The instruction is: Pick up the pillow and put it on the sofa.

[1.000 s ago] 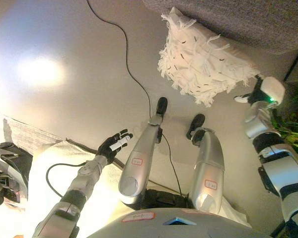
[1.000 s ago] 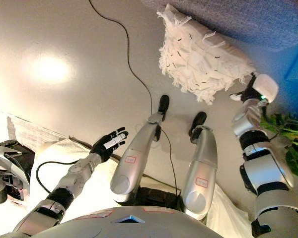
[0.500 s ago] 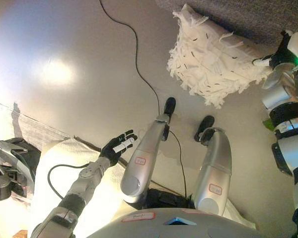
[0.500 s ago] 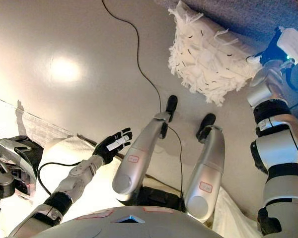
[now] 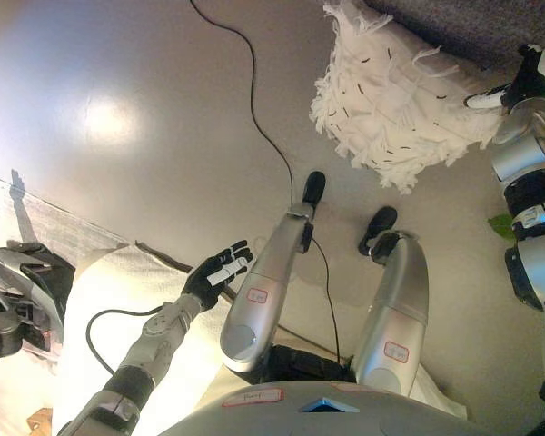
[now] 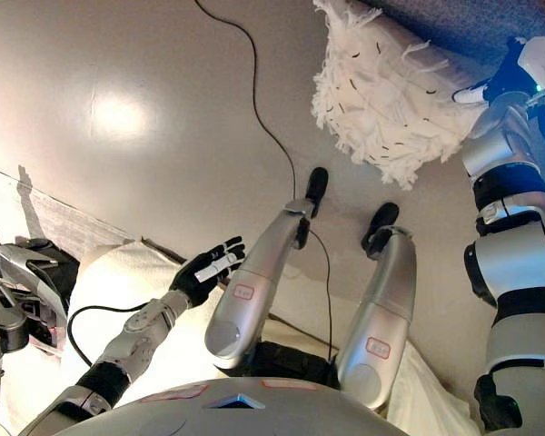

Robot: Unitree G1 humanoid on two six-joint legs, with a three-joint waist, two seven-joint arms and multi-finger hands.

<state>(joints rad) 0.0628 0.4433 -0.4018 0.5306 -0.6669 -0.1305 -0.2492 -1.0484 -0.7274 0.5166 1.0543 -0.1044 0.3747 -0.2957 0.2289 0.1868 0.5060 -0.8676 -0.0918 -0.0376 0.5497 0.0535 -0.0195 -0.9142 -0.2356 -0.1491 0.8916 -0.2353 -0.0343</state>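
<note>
A white fringed pillow (image 5: 395, 100) with small dark flecks rests on the grey floor, its far side against the grey sofa (image 5: 472, 27) at the top right. My right hand (image 5: 513, 86) is at the pillow's right corner, open, one white-tipped finger (image 5: 481, 98) stretched onto the fringe. The rest of that hand is mostly in view. Far from the pillow, at the lower left, my left hand (image 5: 216, 272) hovers open and holds nothing.
A white cloth (image 5: 100, 300) covers the floor at the lower left, with a pale woven mat (image 5: 36, 218) beside it. Dark machinery (image 5: 14, 300) stands at the left edge. A green leaf (image 5: 501, 225) shows by the right arm.
The view has shifted. My right hand has moved along the pillow's right corner, toward the sofa. The left hand stays open and idle.
</note>
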